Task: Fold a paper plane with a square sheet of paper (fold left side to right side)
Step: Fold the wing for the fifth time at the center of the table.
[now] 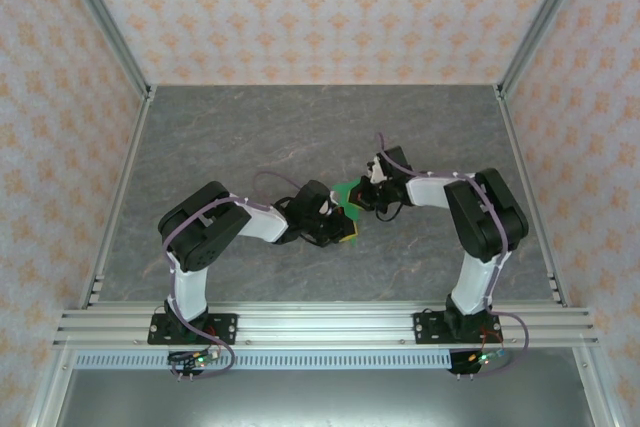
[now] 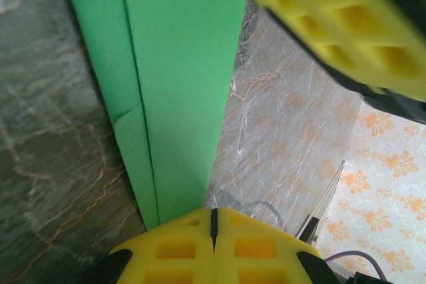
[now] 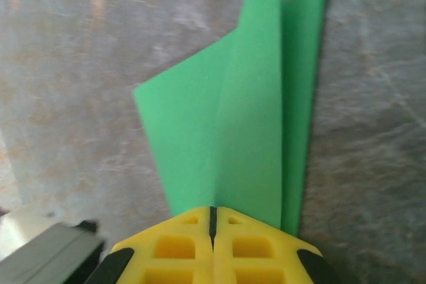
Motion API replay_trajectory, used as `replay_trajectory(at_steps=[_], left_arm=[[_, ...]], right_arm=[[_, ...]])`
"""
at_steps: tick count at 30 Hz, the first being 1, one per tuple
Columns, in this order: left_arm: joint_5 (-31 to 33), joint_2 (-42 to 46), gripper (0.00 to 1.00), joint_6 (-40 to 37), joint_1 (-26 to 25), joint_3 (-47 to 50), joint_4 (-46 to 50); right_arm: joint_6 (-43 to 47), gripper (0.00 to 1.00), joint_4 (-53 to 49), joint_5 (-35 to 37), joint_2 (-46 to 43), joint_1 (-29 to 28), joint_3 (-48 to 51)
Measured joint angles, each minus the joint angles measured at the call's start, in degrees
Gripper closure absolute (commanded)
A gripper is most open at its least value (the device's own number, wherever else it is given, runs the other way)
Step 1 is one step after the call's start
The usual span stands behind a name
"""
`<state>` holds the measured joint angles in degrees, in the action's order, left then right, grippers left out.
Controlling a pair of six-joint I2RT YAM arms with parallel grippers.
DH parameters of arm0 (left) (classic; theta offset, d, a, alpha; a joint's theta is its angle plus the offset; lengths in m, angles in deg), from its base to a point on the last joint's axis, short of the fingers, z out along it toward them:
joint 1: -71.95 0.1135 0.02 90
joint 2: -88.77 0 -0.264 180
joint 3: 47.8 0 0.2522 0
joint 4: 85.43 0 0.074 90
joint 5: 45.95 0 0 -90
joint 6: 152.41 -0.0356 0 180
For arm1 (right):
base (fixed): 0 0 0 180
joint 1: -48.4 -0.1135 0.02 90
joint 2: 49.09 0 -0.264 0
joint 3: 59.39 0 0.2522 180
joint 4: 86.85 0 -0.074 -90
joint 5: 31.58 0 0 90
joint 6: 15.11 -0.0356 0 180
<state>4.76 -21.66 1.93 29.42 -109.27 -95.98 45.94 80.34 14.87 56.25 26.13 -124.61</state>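
The bright green sheet of paper (image 1: 347,192), folded into a long, narrow, dart-like shape, lies at the middle of the table between my two grippers. In the left wrist view the paper (image 2: 180,84) runs straight out from under my left gripper (image 2: 213,221), whose yellow jaws are shut, and a fold line crosses it lengthwise. The right gripper's yellow fingers (image 2: 333,24) hang over its far end. My right gripper (image 3: 213,217) is shut too, its tips on the paper (image 3: 246,124) where a crease meets them. From above, the left gripper (image 1: 348,230) and right gripper (image 1: 362,197) nearly touch.
The grey marbled table (image 1: 300,127) is boxed in by patterned walls (image 1: 60,97) and metal frame posts (image 1: 125,177). An aluminium rail (image 1: 320,325) carries both arm bases at the near edge. A purple cable (image 2: 353,256) trails by the left wrist.
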Motion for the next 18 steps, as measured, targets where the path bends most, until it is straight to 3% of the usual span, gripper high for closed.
replay_trajectory(at_steps=[18], left_arm=[[2.3, 2.0, 1.0, -3.4, -0.8, 0.7, 3.5]], right_arm=[[0.1, 0.95, -8.5, 0.0, 2.5, 0.1, -5.8]])
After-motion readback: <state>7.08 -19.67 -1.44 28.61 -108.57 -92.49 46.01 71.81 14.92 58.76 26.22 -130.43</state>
